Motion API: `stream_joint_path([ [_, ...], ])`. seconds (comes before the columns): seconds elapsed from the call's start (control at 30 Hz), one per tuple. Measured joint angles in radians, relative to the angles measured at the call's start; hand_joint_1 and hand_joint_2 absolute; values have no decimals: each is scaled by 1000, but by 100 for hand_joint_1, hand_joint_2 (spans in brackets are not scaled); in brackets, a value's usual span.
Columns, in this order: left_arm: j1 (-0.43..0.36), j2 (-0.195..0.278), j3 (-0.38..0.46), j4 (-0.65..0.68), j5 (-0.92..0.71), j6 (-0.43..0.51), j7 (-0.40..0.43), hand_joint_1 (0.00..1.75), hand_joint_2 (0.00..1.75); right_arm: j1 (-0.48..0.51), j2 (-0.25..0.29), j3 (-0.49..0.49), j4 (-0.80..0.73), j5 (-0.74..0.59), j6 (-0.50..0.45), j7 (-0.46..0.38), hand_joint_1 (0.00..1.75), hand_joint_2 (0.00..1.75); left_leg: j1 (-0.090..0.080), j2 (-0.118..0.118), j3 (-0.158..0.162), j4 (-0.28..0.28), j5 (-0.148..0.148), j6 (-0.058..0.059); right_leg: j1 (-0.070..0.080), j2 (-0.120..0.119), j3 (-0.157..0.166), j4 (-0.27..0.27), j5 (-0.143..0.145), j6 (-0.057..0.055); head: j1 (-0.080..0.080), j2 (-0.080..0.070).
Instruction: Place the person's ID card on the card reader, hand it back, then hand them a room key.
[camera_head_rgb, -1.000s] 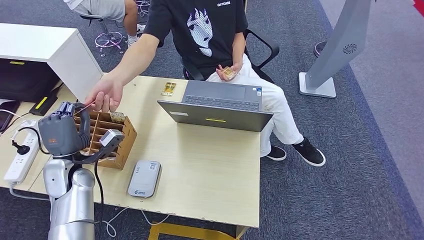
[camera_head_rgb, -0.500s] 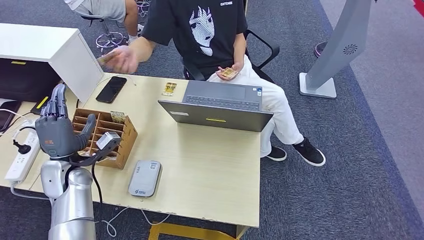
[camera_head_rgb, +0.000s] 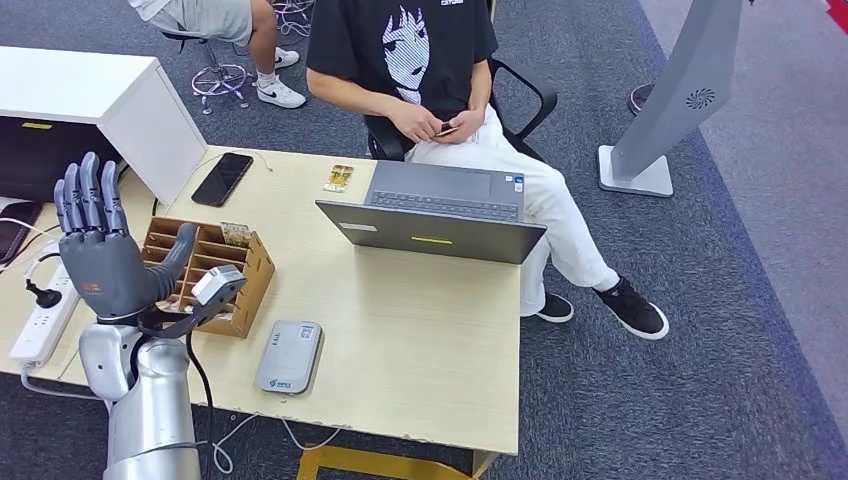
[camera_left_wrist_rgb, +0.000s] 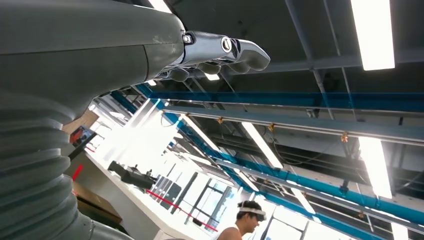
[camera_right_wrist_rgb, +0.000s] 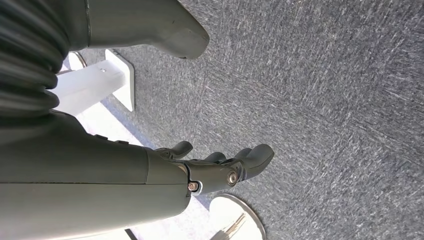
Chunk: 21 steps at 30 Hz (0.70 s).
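Left hand (camera_head_rgb: 103, 262) raised, fingers (camera_head_rgb: 88, 195) released and empty.
Grey rounded card reader (camera_head_rgb: 288, 357) lies at its 4 o'clock on the pale wooden tabletop (camera_head_rgb: 420, 330); right hand (camera_right_wrist_rgb: 210, 167) hangs open, empty.

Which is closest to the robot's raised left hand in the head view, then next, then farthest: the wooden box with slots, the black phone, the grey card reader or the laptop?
From the left hand:
1. Wooden box, right beside the thumb.
2. Black phone, at the desk's far side, and card reader, at the near edge: too close to call.
3. Laptop, out in the middle, before the seated person.
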Motion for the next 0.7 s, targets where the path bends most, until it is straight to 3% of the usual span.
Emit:
stream_joint_path([
  [0.1,40,44,-81,-2,38,-48,155,0,175,3,0,0,0,-22,-9,-4,0,175,0,1,1,0,0,0,0,1,0,0,0,0,1,0],
  [0.17,90,114,-209,-12,89,-97,307,0,175,11,0,0,0,-42,-20,-10,0,175,0,2,1,0,0,0,0,2,-1,0,0,0,-1,0],
  [0.27,177,213,-422,-79,165,-162,417,0,175,25,0,-5,0,-64,-36,-19,0,175,0,0,-1,0,0,0,0,0,0,0,-1,0,-2,0],
  [0.33,236,271,-535,-139,202,-214,456,0,175,32,0,-9,1,-75,-43,-25,0,175,0,1,-1,-1,-1,-1,0,1,-1,0,-2,0,-2,0],
  [0.43,296,339,-639,-206,225,-244,479,0,175,41,0,-16,1,-83,-49,-29,0,175,0,1,-1,-1,-2,-1,0,1,-1,0,-2,0,-2,0],
  [0.6,338,403,-713,-260,258,-290,490,0,175,43,1,-24,2,-92,-51,-29,0,175,0,1,0,-1,-2,-1,0,1,0,0,-2,0,-2,0],
  [0.7,404,429,-733,-301,311,-320,484,0,175,46,1,-37,2,-111,-53,-29,0,175,0,3,1,-1,-2,-1,0,2,0,0,-2,0,-2,0],
])
